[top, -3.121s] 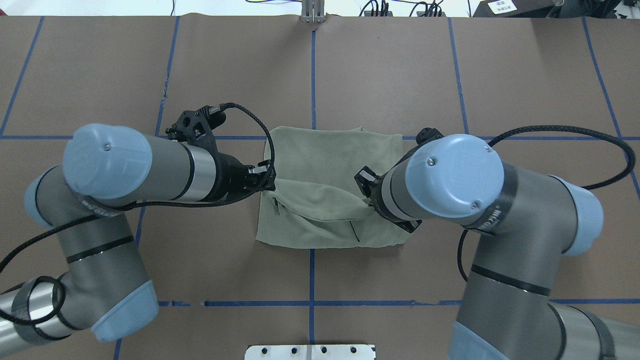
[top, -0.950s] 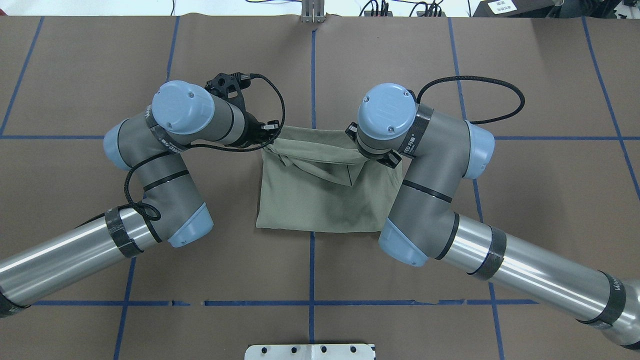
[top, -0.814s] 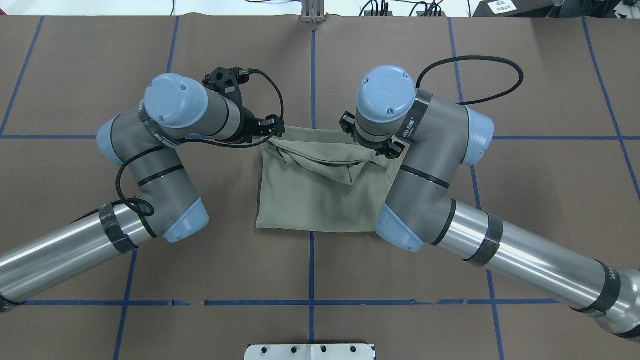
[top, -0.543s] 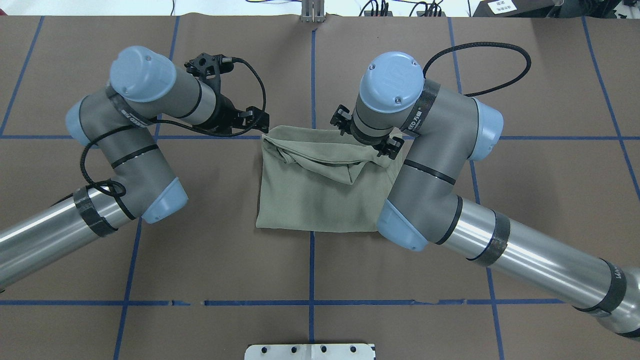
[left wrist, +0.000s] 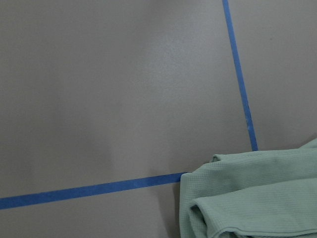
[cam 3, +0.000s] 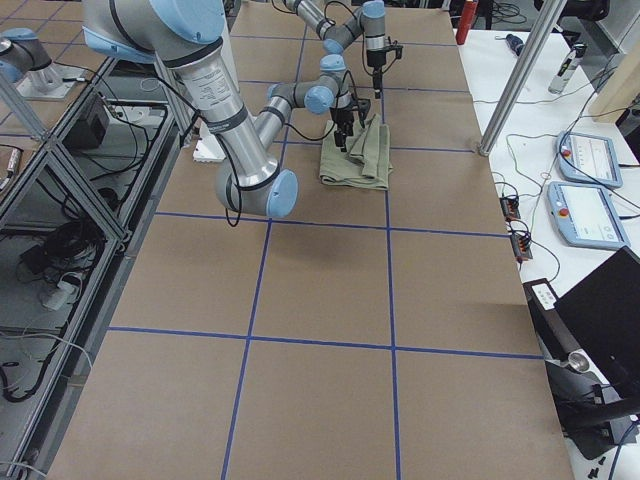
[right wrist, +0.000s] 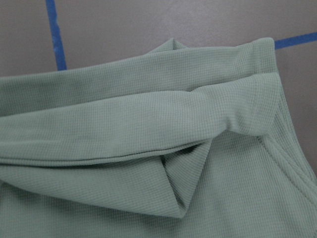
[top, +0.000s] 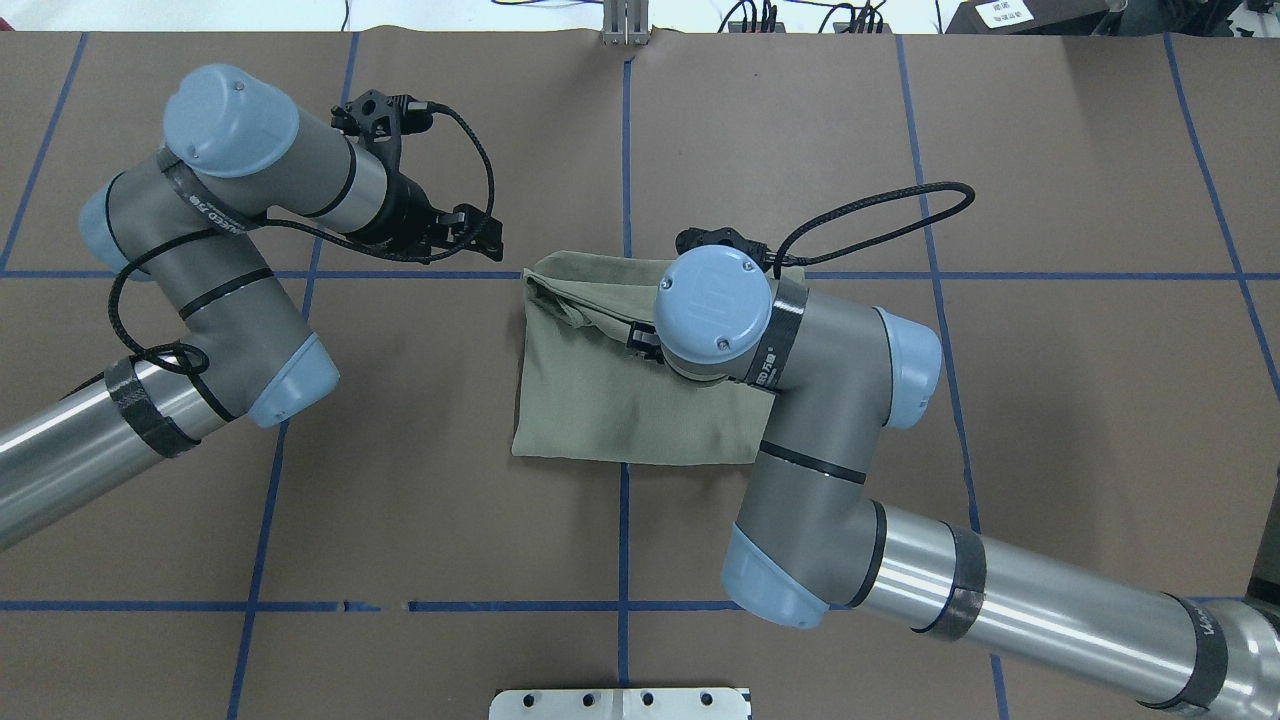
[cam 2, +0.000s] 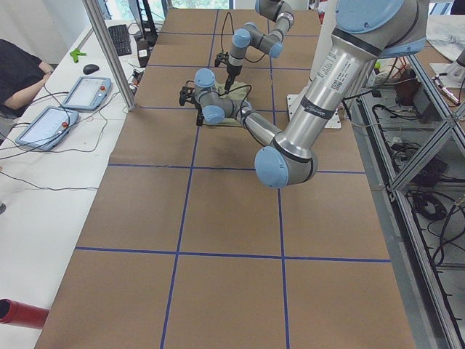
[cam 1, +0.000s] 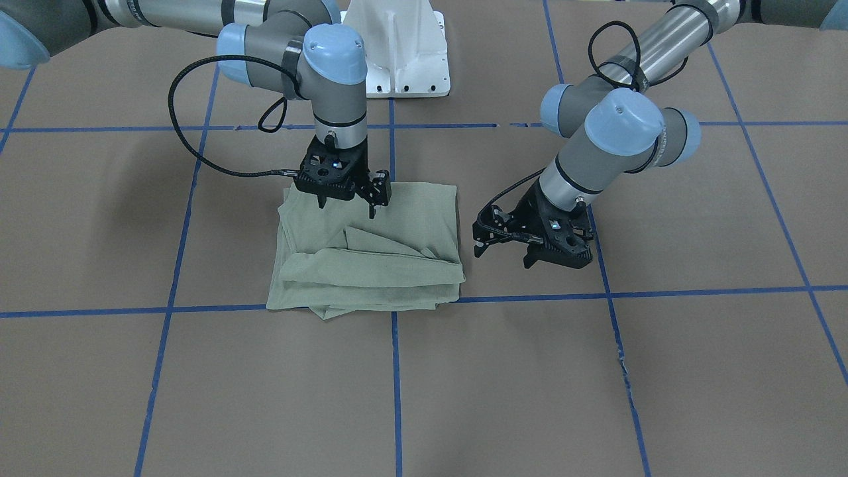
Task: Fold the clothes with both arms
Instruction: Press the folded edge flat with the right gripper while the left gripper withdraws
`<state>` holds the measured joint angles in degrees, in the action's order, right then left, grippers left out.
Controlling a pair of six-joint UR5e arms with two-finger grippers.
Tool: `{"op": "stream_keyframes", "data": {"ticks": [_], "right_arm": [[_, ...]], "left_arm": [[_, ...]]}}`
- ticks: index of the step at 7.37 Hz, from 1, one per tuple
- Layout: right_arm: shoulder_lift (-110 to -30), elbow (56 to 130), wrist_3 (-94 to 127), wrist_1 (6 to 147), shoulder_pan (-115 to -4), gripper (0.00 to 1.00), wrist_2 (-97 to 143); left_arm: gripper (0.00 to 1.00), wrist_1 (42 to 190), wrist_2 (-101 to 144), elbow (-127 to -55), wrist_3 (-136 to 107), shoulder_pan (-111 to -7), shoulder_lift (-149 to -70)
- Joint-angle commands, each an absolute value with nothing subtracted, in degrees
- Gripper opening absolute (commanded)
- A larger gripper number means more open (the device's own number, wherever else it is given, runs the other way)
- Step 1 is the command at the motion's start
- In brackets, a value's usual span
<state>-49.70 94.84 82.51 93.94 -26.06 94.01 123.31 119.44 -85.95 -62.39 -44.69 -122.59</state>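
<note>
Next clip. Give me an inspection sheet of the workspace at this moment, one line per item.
surface: brown paper table cover with a blue tape grid.
job's things: green shirt lies folded into a rough rectangle, its top layer rumpled.
clutter: nothing seen.
grippers: left gripper is open over bare table beside the shirt; right gripper is open above the shirt, holding nothing.
cables: right arm's black cable and left arm's black cable each loop off the wrist.
surroundings: white pedestal base; a person sits at a side bench with teach pendants.
</note>
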Motion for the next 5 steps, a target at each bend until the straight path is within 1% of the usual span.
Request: {"op": "stream_keyframes", "data": {"ticks": [1, 4, 5], "right_arm": [[-48.9, 91.5, 76.3, 94.5, -25.0, 1.0, 91.4], [-47.5, 87.1, 72.7, 94.0, -26.7, 1.0, 90.4], [-44.1, 82.4, 72.3, 94.1, -27.8, 1.0, 90.4]], "left_arm": [[1.0, 123.7, 119.4, -86.0, -62.5, -44.7, -122.5], [1.0, 124.6, 119.4, -86.0, -62.8, -44.7, -122.2], [1.0, 124.9, 119.5, -86.0, -62.8, -44.7, -122.0]]}}
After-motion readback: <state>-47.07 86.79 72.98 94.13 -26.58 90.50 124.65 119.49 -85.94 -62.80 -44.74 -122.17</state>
